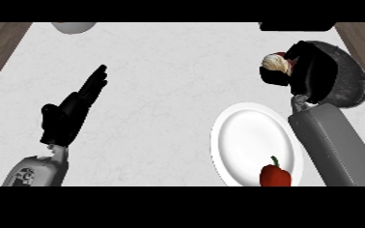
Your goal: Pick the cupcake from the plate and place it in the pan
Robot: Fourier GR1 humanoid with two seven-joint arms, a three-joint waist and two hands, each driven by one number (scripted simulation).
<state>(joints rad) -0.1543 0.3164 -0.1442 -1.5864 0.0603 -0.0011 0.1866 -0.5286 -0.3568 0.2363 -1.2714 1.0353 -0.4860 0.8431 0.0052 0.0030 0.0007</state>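
The cupcake (275, 63) sits curled in the black right hand (303, 72) at the left rim of the dark round pan (348, 84), seemingly over it, above the smooth white plate (246, 135) bearing a glossy red pepper (275, 175), while the left hand (71, 111) rests straight-fingered far left.

Counter (164, 67) pale marbled stone, matt; plate (246, 135) glossy white; pan (342, 75) dark speckled metal.

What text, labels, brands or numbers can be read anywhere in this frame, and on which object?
None: no readable text.
Plate, red pepper, pan and cupcake: unmarked.
Left forearm's casing: dark marks, not legible as characters.
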